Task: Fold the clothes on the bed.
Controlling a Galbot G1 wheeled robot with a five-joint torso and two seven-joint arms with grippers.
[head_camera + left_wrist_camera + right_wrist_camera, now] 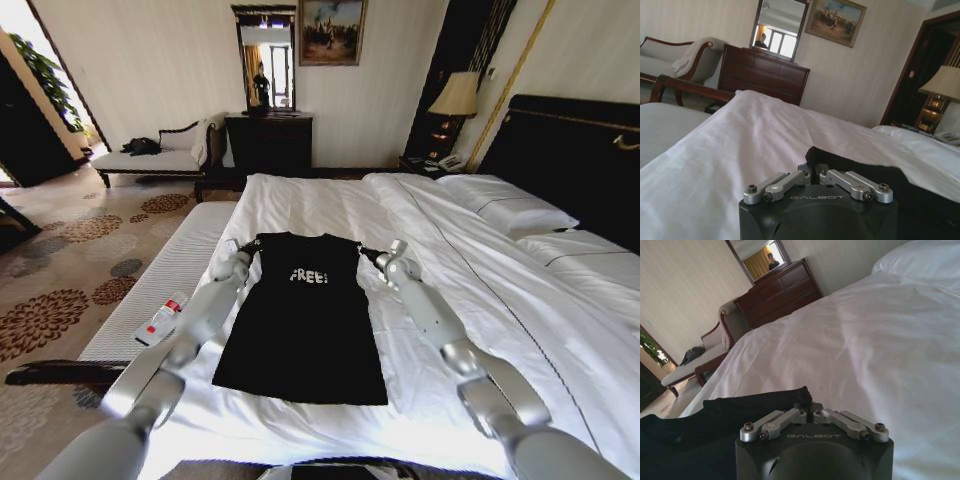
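**Both shoulders pinched: risk of uneven lift**

Black shirt with its collar end held up off the bed, sleeves already tucked in, "FREE!" facing up, collar at 12 o'clock, hem at 6. Left gripper at the shirt's 11 o'clock corner, right gripper at the 1 o'clock corner. In each wrist view, fingers pressed together on a ridge of black cloth at the shoulder edge: left gripper and right gripper both pinching the shirt.

Judged as the start of a fold bringing the collar end toward the hem.

Possible trouble from here:
- Shallow bite. Only a thin lip of cloth between the fingers, so a slip on lifting looks possible, dropping one corner and skewing the fold.
- White duvet caught with the shirt. Cannot tell whether the fingers hold cloth alone; a pinched duvet would drag and wrinkle the surface.
- Unequal travel of the two arms, pulling the shirt crooked or undoing the tucked sleeves.
- Low lift, bunching the body instead of laying it over.

Bottle on the bench at 9 o'clock, well apart, no hazard.
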